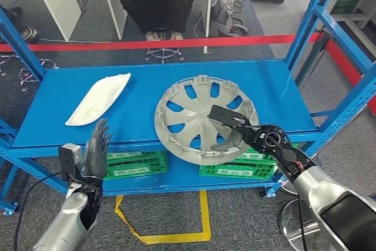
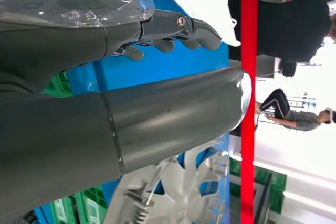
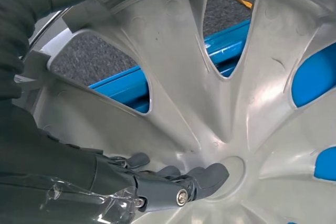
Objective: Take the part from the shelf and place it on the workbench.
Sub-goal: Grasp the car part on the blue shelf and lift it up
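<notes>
I hold the round silver-grey plastic wheel cover (image 1: 205,119) at its near-right rim with the right hand (image 1: 234,136): fingers (image 3: 198,179) lie across the inner face, thumb behind, clamped on it. The cover overhangs the near edge of the blue metal shelf (image 1: 53,95), so I judge the grip set for lifting it clear. The left hand (image 1: 96,148) hovers at the near-left edge, fingers apart, holding nothing. A white curved panel (image 1: 98,99) lies far left.
</notes>
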Controlling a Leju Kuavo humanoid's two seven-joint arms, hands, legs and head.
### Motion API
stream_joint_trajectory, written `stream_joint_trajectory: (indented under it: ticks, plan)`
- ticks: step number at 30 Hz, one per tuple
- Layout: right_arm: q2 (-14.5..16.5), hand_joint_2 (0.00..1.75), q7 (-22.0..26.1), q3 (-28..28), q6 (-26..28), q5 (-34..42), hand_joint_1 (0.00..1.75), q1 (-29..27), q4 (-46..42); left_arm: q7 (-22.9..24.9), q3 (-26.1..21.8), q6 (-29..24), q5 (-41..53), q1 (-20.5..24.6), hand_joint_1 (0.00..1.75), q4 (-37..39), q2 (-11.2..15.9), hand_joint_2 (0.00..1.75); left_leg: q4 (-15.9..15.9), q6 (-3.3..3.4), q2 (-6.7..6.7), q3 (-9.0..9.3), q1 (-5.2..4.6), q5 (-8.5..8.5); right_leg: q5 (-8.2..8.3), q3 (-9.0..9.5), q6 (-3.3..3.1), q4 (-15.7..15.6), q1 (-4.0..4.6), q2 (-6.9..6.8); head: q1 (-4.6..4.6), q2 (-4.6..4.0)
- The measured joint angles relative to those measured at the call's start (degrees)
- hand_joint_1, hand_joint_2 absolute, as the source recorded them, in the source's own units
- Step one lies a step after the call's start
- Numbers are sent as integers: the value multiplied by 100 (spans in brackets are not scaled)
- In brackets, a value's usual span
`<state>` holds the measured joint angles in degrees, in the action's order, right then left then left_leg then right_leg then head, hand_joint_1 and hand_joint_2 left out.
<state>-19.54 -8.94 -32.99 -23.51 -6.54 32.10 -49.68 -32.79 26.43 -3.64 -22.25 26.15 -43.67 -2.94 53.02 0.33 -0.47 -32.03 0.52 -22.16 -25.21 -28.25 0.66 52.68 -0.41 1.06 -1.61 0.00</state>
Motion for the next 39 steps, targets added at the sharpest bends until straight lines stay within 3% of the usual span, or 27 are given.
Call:
stream_joint_trajectory:
  ticks: [14, 25, 35, 39]
  plan:
    - [0, 175, 128, -121, 48, -201, 0, 308, 433, -2, 0, 23, -15, 121, 0, 0, 1, 0, 2, 3, -4, 0, -2, 4, 5, 7, 5, 0, -2, -8, -1, 0]
    - [21, 175, 446, -155, 887, -383, 0, 349, 567, 14, 0, -94, -138, 69, 0, -3, 45, 0, 2, 3, -15, -17, -4, 7, 7, 3, 10, 1, -2, -19, -1, 0]
    - [34, 175, 553, -147, 1443, -998, 0, 355, 675, 50, 0, -177, -145, -22, 0, -47, 89, 0, 2, 3, -26, -37, -4, 6, 4, -10, 11, 1, -3, -26, -2, 0]
    - [45, 175, 760, -148, 1866, -1598, 0, 408, 778, 49, 0, -301, -178, -84, 0, -88, 120, 0, 2, 3, -34, -47, -6, 7, 4, -15, 11, 2, -3, -33, -2, 0]
